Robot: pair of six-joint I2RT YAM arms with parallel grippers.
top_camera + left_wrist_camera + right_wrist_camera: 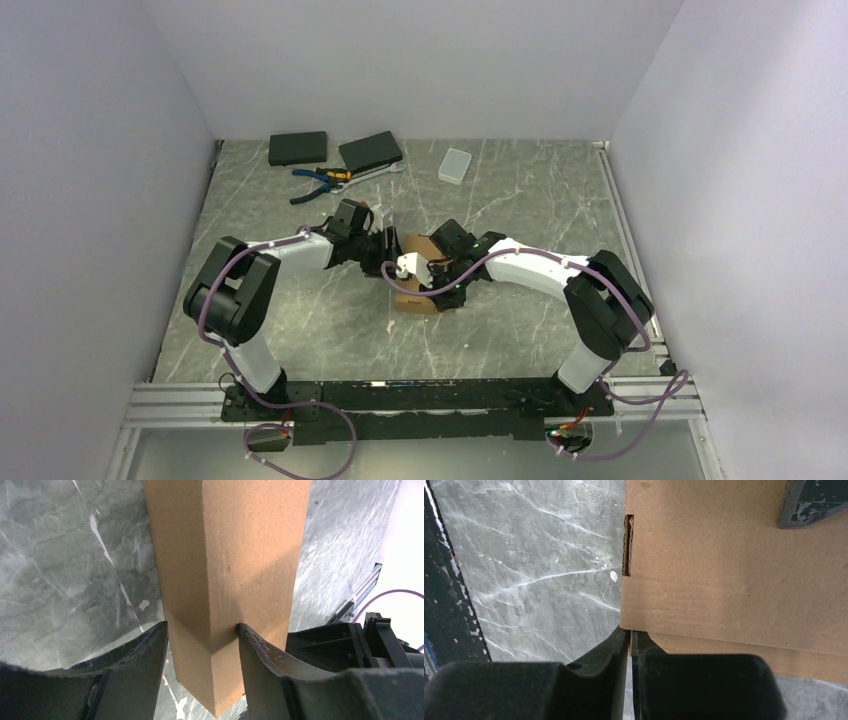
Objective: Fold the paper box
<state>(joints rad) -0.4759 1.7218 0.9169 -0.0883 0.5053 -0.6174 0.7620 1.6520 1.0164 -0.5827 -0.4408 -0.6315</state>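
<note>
Left hand (201, 627) clamped across the paper box (225, 555), one finger on each side of a folded edge. Box sits between both hands over the marbled desk (60, 560). Right hand (630, 632) clenched to a sliver, tips butting the box's near corner below a tab slot; can't tell if cardboard is pinched. Far beyond the hands: pliers (322, 180), two black boxes (298, 148), translucent case (454, 165).
</note>
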